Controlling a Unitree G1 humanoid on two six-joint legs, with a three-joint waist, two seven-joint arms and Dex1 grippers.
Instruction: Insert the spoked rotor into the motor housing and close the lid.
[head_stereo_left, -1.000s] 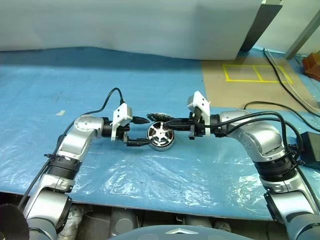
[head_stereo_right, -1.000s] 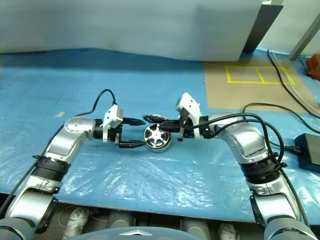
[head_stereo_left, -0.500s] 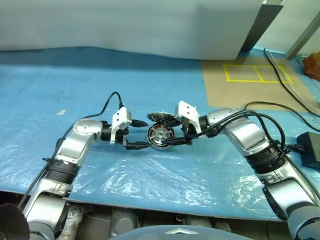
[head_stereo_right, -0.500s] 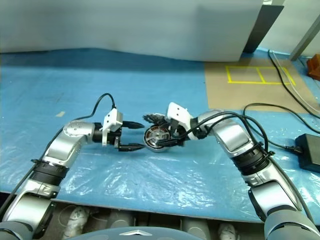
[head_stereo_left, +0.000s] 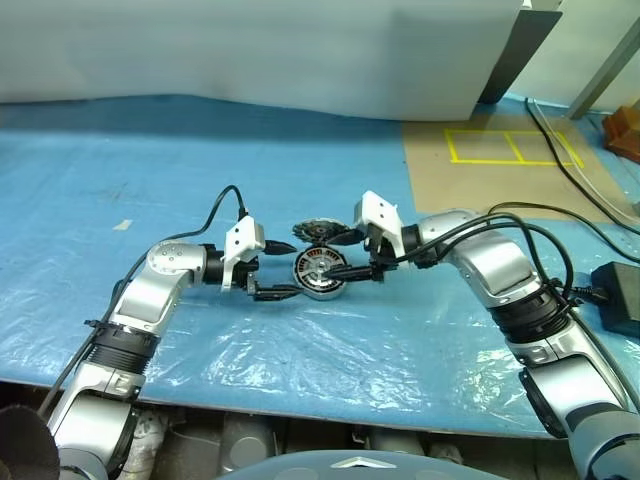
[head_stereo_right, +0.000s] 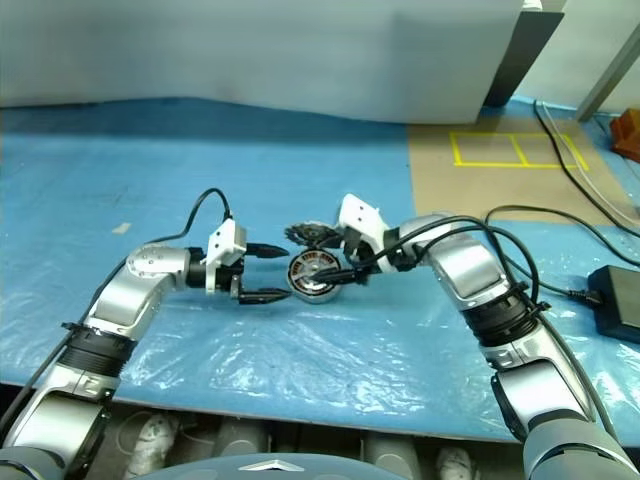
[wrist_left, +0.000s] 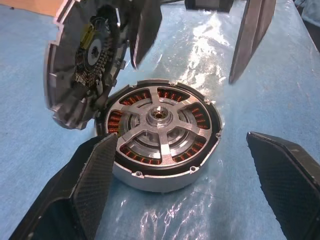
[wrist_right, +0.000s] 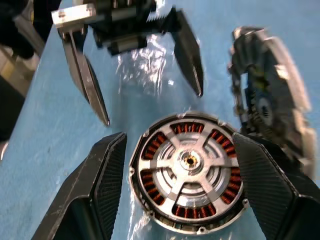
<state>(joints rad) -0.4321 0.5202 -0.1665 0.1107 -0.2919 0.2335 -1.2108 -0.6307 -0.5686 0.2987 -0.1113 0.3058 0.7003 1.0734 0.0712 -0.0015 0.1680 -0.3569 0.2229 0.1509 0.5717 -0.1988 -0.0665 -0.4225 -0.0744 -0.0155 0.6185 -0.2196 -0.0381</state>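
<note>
I see the spoked rotor (wrist_left: 159, 122) sitting inside the motor housing (wrist_left: 162, 172), and the lid (wrist_left: 82, 60) leans just beside it. Both my left gripper (head_stereo_left: 283, 268) and right gripper (head_stereo_left: 342, 254) are spread wide, holding nothing. I can read no writing.

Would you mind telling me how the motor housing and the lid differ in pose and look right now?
The motor housing lies flat on the blue sheet, while the lid stands tilted on edge, leaning at the housing's rim. The housing's open face shows copper windings with the spoked rotor seated inside; the lid's visible face has a dark centre. Both are round, silver and similar in width.
</note>
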